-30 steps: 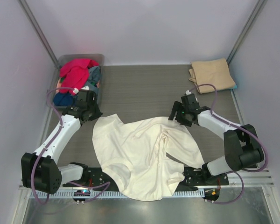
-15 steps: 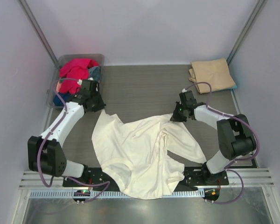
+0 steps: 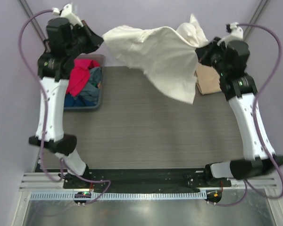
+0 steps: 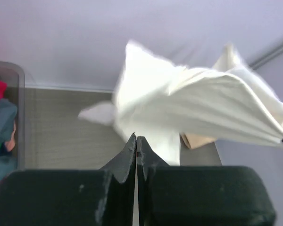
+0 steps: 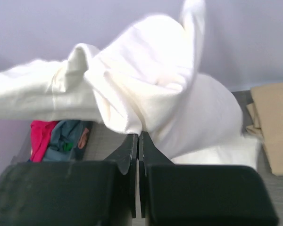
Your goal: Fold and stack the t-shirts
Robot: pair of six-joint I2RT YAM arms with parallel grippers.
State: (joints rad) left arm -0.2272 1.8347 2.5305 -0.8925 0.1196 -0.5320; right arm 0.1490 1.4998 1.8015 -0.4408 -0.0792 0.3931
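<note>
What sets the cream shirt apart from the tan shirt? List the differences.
Pose: the cream shirt hangs in the air, pinched by the right tool; the tan shirt lies on the table. State: the cream shirt is unfolded and draped; the tan shirt is folded flat. Colour: the cream shirt is off-white, the tan shirt beige. Both are plain cloth.

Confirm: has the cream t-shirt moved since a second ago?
Yes. The cream t-shirt left the near table edge; it now hangs far, level with the tub.
</note>
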